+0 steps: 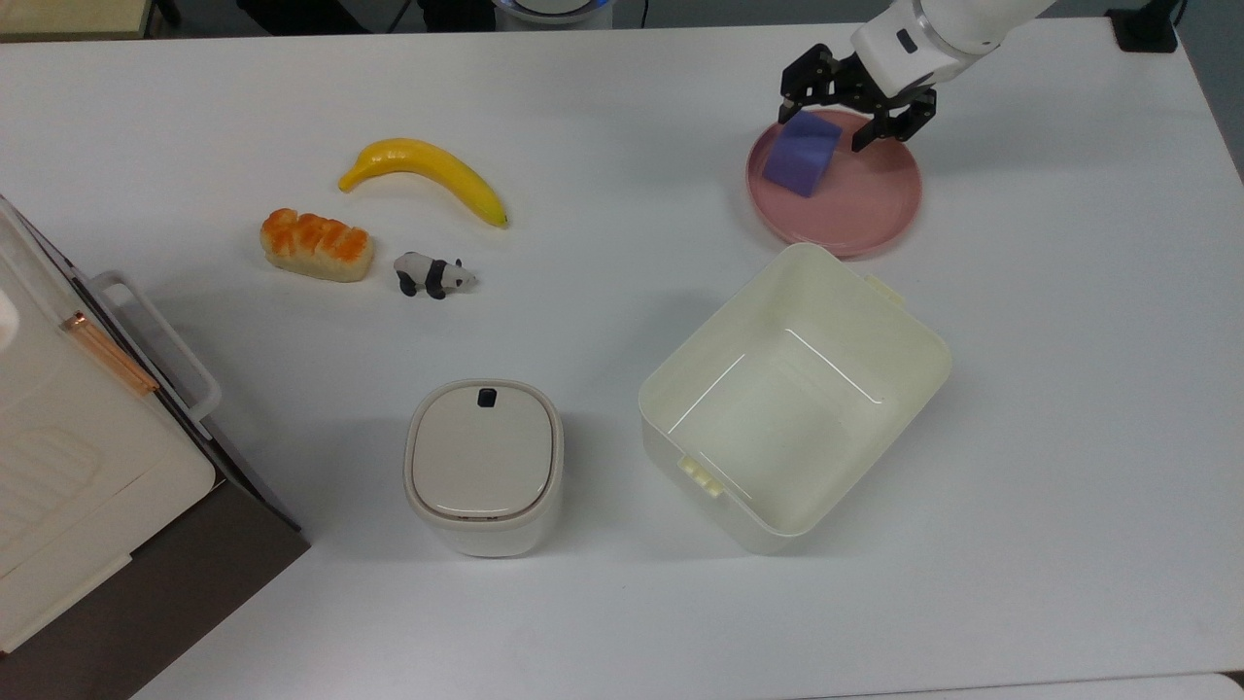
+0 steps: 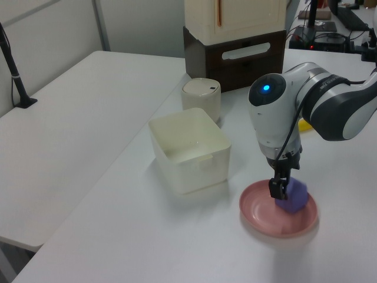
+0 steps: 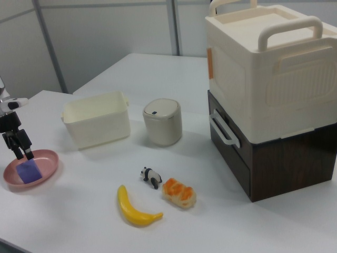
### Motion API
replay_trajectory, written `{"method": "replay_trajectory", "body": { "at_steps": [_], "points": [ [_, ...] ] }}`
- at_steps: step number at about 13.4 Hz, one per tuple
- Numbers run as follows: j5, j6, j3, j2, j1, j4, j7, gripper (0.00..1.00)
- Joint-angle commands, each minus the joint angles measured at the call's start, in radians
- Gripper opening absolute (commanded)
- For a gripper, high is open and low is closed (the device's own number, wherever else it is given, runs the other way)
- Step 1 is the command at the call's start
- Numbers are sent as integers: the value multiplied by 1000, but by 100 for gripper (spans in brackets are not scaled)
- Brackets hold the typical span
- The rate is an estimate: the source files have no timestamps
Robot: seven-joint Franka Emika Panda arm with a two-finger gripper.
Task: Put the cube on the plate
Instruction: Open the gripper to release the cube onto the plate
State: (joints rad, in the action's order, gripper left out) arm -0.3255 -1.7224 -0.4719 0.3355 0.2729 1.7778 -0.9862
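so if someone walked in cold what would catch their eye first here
Most likely the purple-blue cube sitting on the pink plate at the top view's upper right, with the open gripper hovering right above it. Next, the yellow banana at the top view's upper left, beside the orange-topped bread and a small toy panda. The big cream tub fills the middle.

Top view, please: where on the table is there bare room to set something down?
The table is bare on the top view's right of the cream tub, along its bottom edge below the lidded bin, and between the banana and the plate. It is crowded at the plate, where the open hand sits by the cube.
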Motion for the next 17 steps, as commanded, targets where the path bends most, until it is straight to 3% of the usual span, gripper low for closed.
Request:
{"method": "replay_trajectory", "body": {
  "at_steps": [1, 7, 10, 14, 17],
  "points": [
    [-17, 4, 7, -1, 14, -8, -22, 100],
    [-3, 10, 15, -71, -92, -35, 56, 100],
    [22, 61, 26, -130, -182, -73, 218, 100],
    [69, 138, 197, -191, -212, -178, 502, 100],
    [112, 142, 373, -257, -215, -179, 716, 100]
  ]
}}
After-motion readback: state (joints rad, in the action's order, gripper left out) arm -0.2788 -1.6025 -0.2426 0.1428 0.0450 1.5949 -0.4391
